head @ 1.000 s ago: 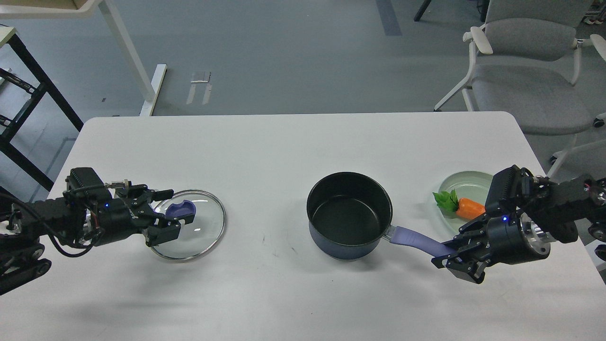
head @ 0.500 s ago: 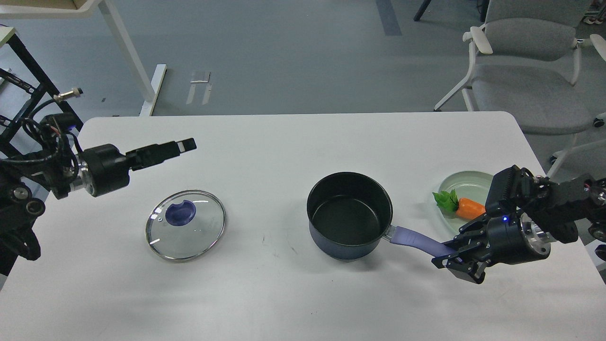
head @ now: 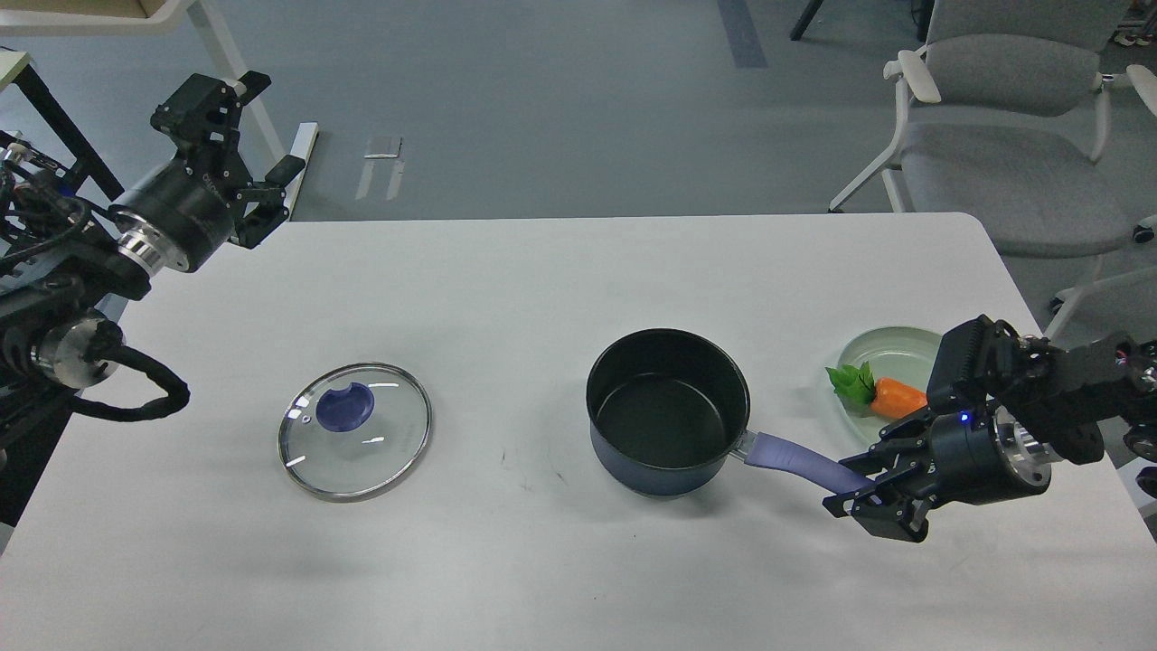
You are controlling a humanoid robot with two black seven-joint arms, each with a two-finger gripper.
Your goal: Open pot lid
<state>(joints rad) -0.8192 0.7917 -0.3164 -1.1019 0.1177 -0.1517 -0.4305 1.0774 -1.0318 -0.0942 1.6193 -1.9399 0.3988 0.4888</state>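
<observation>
1. The pot lid (head: 354, 431) lies flat on the tabletop (head: 542, 289), already off the pot (head: 667, 411) and well apart from it, so the opening looks done
2. The left end effector (head: 242, 127) is raised beyond the tabletop's far left corner with its fingers spread wide and nothing between them; the lid sits well below it and nearer the robot
3. The right end effector (head: 870, 495) is closed around the tip of the pot's purple handle (head: 795, 459), with the pot just off its fingertips toward the middle of the tabletop
4. A green plate (head: 881, 351) with a toy carrot (head: 895, 396) sits just behind the right end effector, clear of the pot
5. The lid is judged rigid, fairly light and breakable: glass in a thin metal rim, smooth and likely to slip if pinched on the pane
6. The flat blue knob (head: 344, 406) at its centre is the sensible place to take hold, gripped across its sides
7. The pot is judged stiff and heavier, and a grip at the handle's far end would let it swing
</observation>
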